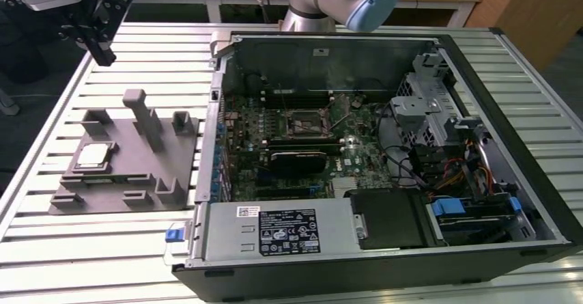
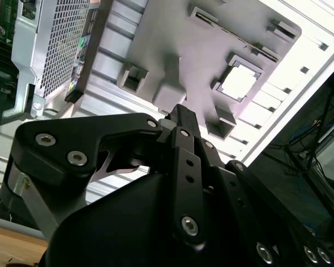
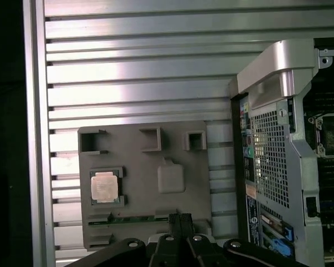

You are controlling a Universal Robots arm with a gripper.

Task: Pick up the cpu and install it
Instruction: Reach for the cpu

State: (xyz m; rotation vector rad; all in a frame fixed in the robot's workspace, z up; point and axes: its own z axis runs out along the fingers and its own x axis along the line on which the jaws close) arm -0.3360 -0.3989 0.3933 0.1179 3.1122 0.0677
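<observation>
The cpu (image 1: 94, 155), a small silver square with a tan rim, lies flat in a recess of the grey fixture tray (image 1: 128, 181) on the exterior view's left. Both wrist views look down on the cpu (image 3: 104, 186) (image 2: 239, 82) in that tray (image 3: 139, 161) (image 2: 172, 33). My gripper (image 1: 103, 57) hangs high above the table's far left corner, well clear of the tray. Its black fingers (image 3: 177, 222) (image 2: 183, 119) stand together, shut on nothing. The bare processor socket (image 1: 308, 121) sits mid-motherboard in the open computer case (image 1: 510, 65).
A tall post rises from the tray beside the cpu. The case wall (image 1: 215, 113) borders the tray's right side. A power supply (image 1: 273, 230), drive cage (image 1: 428, 106) and cables (image 1: 437, 174) fill the case. The slatted metal table (image 1: 155, 51) lies below the gripper.
</observation>
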